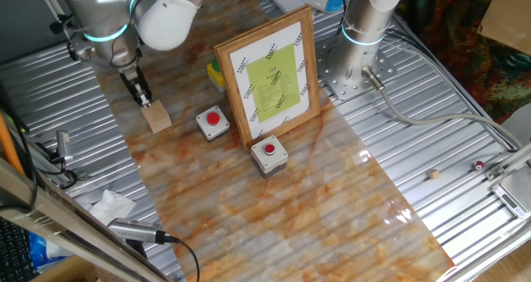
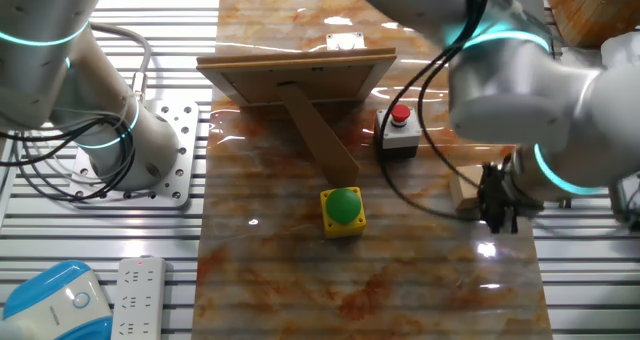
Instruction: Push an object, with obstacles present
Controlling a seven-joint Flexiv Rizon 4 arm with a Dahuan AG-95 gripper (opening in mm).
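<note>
One fixed view | end effector (image 1: 143,99) touching smooth tan wooden cube (image 1: 156,116)

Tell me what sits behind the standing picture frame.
Behind the picture frame its wooden prop leg slants down to the table, and a yellow box with a green button stands near the leg's foot. From the front, the frame hides most of that box.

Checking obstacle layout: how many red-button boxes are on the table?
2. One grey box with a red button sits left of the wood-framed picture; the other sits at the frame's front. None seems hidden.
</note>
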